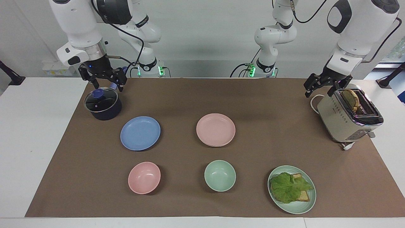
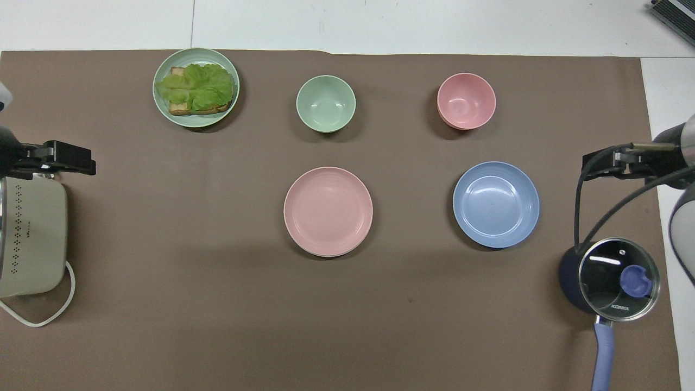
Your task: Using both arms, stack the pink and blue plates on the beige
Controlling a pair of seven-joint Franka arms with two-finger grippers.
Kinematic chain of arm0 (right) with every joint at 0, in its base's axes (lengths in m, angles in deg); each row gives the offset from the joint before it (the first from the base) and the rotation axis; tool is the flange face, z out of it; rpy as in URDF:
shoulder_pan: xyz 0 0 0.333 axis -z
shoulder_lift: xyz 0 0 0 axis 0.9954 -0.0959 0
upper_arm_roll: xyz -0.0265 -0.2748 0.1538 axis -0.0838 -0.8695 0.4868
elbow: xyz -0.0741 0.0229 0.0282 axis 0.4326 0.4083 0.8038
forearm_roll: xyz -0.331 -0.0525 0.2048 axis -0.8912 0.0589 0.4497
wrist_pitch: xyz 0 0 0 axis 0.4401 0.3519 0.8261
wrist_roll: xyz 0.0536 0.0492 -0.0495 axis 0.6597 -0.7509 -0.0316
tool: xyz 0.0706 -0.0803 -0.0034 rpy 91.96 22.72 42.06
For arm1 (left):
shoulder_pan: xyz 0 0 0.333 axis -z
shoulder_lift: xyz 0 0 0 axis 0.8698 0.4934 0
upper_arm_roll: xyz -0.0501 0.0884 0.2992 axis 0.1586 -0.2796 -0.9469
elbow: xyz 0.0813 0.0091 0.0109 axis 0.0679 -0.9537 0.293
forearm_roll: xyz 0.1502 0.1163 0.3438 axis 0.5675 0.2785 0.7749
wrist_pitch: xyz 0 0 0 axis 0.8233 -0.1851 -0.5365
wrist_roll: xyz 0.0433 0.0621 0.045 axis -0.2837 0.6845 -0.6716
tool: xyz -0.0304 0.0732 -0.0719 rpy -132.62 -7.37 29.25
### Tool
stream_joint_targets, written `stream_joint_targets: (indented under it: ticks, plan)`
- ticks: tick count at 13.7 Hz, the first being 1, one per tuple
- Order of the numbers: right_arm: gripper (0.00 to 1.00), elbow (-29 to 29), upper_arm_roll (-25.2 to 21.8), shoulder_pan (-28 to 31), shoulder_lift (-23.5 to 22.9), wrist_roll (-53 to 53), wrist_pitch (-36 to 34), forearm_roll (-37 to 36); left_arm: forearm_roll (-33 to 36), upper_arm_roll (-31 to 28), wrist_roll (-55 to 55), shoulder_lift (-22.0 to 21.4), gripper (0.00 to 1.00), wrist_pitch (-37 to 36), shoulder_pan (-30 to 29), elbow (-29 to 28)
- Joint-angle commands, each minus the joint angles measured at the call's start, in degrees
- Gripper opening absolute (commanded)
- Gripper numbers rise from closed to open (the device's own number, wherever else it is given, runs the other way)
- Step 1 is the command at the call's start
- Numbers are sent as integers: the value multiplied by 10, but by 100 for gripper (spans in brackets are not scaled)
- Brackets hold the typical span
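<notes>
I see the pink plate [image 1: 215, 129] at frame centre, seemingly resting on a pale beige plate whose rim barely shows beneath it. The blue plate [image 1: 140, 133] lies alone at centre left, so I judge it remains to stack. These look light, rigid and smooth; I'd pinch the raised rim. My right gripper [image 1: 102, 82] hangs open and empty over the saucepan [image 1: 102, 104], upper left; my left gripper [image 1: 326, 85] open, empty, beside the toaster [image 1: 349, 114].
</notes>
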Motion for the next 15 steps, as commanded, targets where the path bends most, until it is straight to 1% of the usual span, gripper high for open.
stream_joint_targets:
  ticks: [1, 4, 7, 9, 11, 12, 13, 15]
  plan:
    - [100, -22, 0, 25, -22, -42, 48, 15, 10, 3, 6, 4, 100, -13, -3, 8]
    - [100, -95, 0, 41, -33, -68, 132, 15, 9, 4, 6, 4, 100, -13, -3, 8]
    - [100, -169, 1, 40, -57, -78, 248, 15, 9, 3, 6, 4, 100, -13, -3, 8]
    - [100, -191, 1, 36, -79, -77, 291, 15, 9, 3, 6, 4, 100, -14, -3, 8]
    - [100, -216, 2, 24, -110, -72, 356, 16, 9, 4, 6, 3, 100, -12, -3, 7]
    - [100, -234, 2, 23, -111, -70, 380, 16, 9, 3, 5, 2, 100, -16, -1, 6]
    - [100, -250, 3, 26, -111, -71, 394, 18, 9, -6, 6, 1, 100, -15, 4, 7]
    - [100, -284, 2, 30, -111, -78, 427, 49, 10, -50, 6, 2, 100, -15, 39, 8]
